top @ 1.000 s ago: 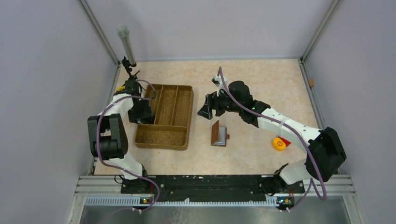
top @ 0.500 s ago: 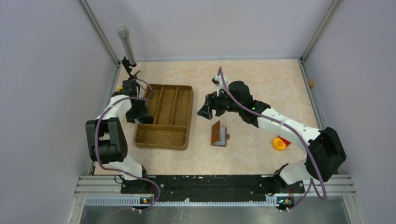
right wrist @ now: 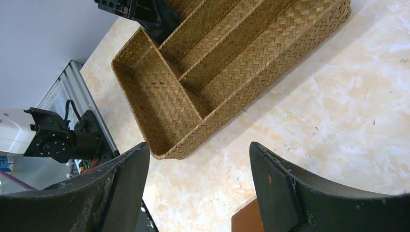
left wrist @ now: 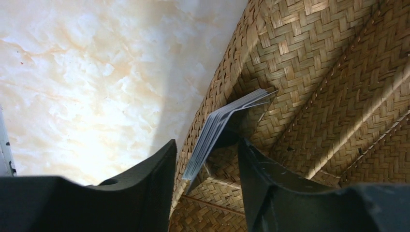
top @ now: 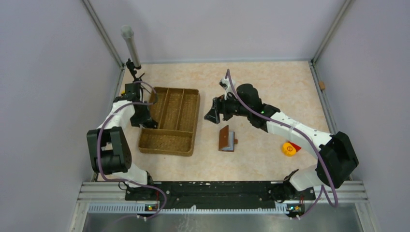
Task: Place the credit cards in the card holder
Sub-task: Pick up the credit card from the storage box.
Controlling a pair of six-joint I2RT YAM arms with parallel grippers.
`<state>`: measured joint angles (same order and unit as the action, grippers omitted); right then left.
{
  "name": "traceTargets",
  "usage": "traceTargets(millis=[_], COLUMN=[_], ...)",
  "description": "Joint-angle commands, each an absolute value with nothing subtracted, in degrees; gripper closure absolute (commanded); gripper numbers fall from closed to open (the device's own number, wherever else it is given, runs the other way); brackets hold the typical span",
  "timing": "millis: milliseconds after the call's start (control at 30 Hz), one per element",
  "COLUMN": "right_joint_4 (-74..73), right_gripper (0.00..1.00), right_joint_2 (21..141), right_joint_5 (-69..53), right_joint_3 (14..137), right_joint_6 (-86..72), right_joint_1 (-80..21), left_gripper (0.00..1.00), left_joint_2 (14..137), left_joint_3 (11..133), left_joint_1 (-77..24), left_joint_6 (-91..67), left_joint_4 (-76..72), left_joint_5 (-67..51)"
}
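A stack of bluish-grey credit cards stands on edge, leaning against the inner left wall of the woven tray. My left gripper is open and straddles that wall and the cards, one finger outside the tray, the other inside. A gap shows on both sides of the stack. In the top view this gripper covers the cards at the tray's left edge. The brown card holder lies half open on the table, a grey edge showing in its fold. My right gripper hangs open and empty just behind it; the holder's corner shows below the jaws.
The woven tray has three long compartments and one cross compartment, apart from the cards nothing lying in them. A yellow block with a red part lies beside the right arm. A grey tube stands at the back left corner.
My left gripper has shifted slightly left along the tray's left wall and its jaws have narrowed around the cards. The right arm and the card holder have not moved.
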<state>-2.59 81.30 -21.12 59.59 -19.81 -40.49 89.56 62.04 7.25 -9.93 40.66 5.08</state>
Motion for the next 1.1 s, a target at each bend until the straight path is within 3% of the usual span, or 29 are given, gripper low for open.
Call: traceTargets(millis=[0,267,367,967,1067], right_joint_4=[-0.8,-0.7,-0.7,-0.8,-0.7], right_gripper=[0.26,0.26,0.26,0.26,0.26], right_joint_2=[81.8,82.0,82.0,82.4,82.5], right_joint_5=[-22.2,-22.8,-23.0,-23.5,-23.6], right_joint_3=[60.1,60.2,60.2,60.1,60.1], right_joint_6=[-20.6,-20.8,-20.9,-21.1,-21.1], right_joint_1=[-40.0,-40.0,-40.0,-40.0,-40.0], left_gripper=[0.52,0.52,0.6,0.78,0.87], left_joint_2=[86.3,84.7,84.2,75.8,73.8], left_joint_3=[61.4,60.7,60.5,56.7,55.8], left_joint_1=[8.0,7.9,7.9,7.9,7.9], left_joint_6=[-10.4,-10.5,-10.5,-9.6,-9.3], left_joint_4=[39.0,38.5,38.4,34.8,34.1], left_joint_5=[7.3,8.1,8.6,5.7,3.9])
